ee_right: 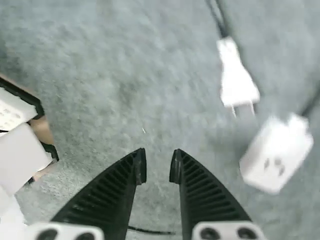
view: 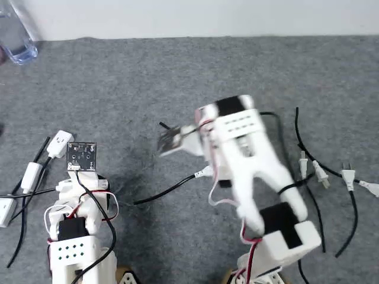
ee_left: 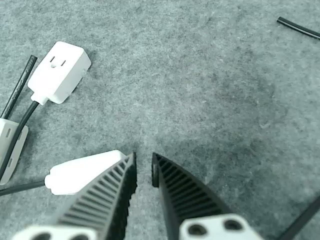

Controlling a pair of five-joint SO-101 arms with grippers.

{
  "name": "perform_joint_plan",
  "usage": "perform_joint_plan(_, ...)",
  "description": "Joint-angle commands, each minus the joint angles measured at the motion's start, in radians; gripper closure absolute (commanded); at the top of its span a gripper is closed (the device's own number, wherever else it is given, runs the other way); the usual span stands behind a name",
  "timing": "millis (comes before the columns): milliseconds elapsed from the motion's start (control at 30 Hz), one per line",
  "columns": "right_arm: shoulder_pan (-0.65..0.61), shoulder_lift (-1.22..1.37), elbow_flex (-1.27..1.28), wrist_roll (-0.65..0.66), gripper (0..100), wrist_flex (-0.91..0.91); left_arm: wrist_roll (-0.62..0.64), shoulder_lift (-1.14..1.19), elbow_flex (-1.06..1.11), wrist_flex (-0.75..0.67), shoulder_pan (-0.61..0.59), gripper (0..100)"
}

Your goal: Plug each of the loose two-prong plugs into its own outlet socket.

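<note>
- The left gripper sits low over the mat at the near left. Its fingers are only a slit apart and hold nothing.
- A white socket lies just to its far left, face up with its holes free. The arm is probably parked here so it can steady a socket when a plug arrives (a guess, not a thing seen).
- A white body on a black cord lies just beside one finger, not gripped. I cannot tell whether it is a plug or a socket.
- The right gripper hangs above the middle of the table, with its fingers a little open and empty.
- Below it lie a plug with two bare prongs and an end socket. The prongs point roughly toward that socket, near it but apart, so nothing is mated.
- The spare plugs lie clustered at the right, well apart from the left-hand sockets, so each one needs carrying across.
- As I judge it, no plug is seated yet. The next move calls for a grip on the plug's body that leaves the prongs free.
</note>
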Motion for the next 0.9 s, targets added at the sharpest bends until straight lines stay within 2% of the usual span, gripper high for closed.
perform_joint_plan(0,-0.153,-0.054,-0.002,0.012,91.6,0.027,-0.011,-0.012,-0.004,-0.011,0.008,94)
perform_joint_plan(133,-0.243,-0.033,-0.002,0.009,91.4,-0.079,-0.018,-0.012,-0.021,0.058,0.0,94)
perform_joint_plan(200,-0.257,-0.008,-0.002,0.009,90.1,-0.13,-0.078,-0.012,-0.059,0.112,-0.026,94)
perform_joint_plan(400,-0.255,0.094,-0.002,0.011,72.0,-0.249,-0.17,-0.012,-0.081,0.104,-0.166,92)
perform_joint_plan(500,-0.251,0.139,-0.002,0.011,69.6,-0.277,-0.222,-0.012,-0.058,0.087,-0.236,90)
perform_joint_plan(633,-0.211,0.168,-0.002,0.011,69.6,-0.275,-0.253,-0.012,-0.018,0.057,-0.276,89)
perform_joint_plan(767,-0.116,0.177,-0.002,0.018,69.6,-0.277,-0.253,-0.012,-0.018,0.057,-0.281,89)
perform_joint_plan(867,-0.068,0.177,0.006,0.072,69.7,-0.269,-0.253,-0.012,-0.018,0.06,-0.281,89)
